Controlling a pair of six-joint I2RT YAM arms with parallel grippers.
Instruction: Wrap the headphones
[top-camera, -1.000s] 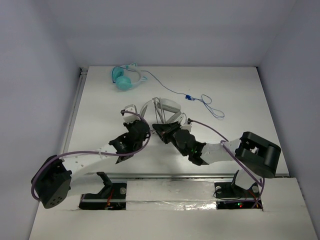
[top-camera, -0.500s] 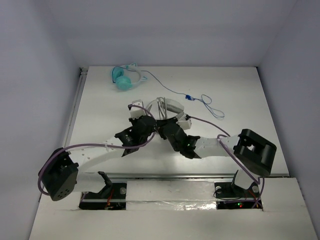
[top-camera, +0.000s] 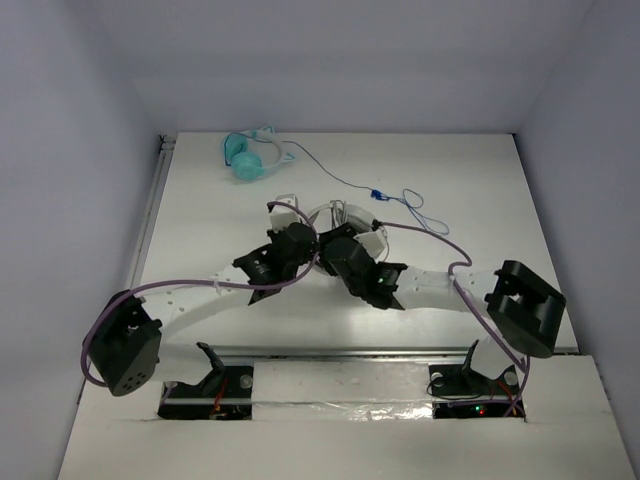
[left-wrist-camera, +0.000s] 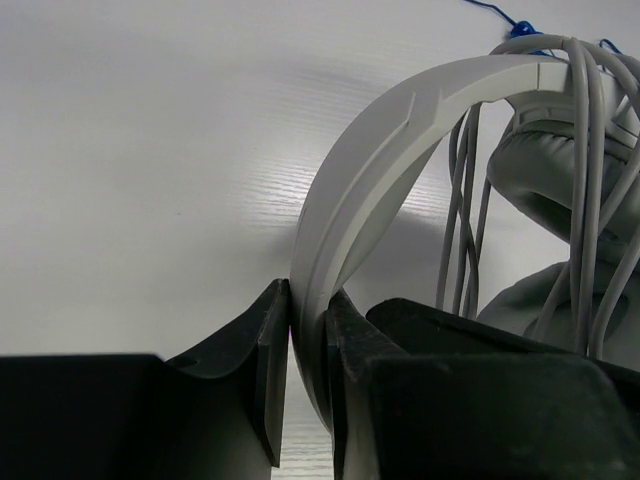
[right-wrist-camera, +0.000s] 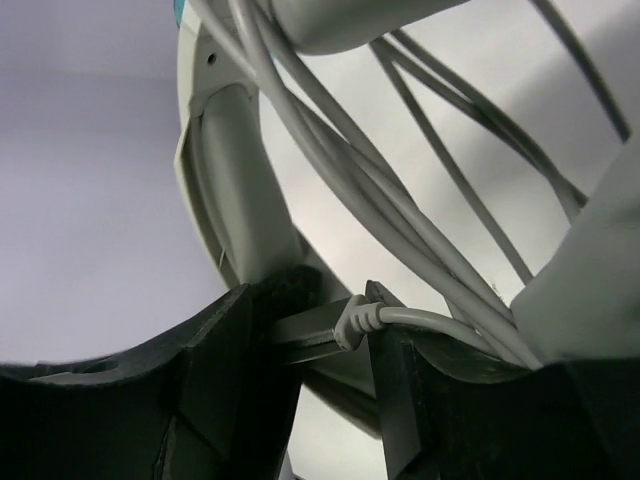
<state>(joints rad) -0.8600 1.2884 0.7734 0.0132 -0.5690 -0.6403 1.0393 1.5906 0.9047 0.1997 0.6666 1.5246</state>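
Carried slightly farther right than a second ago: white over-ear headphones with grey pads (left-wrist-camera: 400, 130), mid white table (top-camera: 200, 230). Headband clamped by left gripper (left-wrist-camera: 308, 330), wound grey cable (left-wrist-camera: 580, 150) plug being released by right gripper (right-wrist-camera: 305, 335). Beyond, apart: small teal headphones (top-camera: 245, 158), blue-plug cable (top-camera: 375, 194).

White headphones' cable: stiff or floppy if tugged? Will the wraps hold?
Probably floppy: the cable hangs over the headband in slack, uneven loops. They'll likely slip loose now that the right gripper is releasing the end. The headband looks stiff; the left gripper clamps it with no visible flex.
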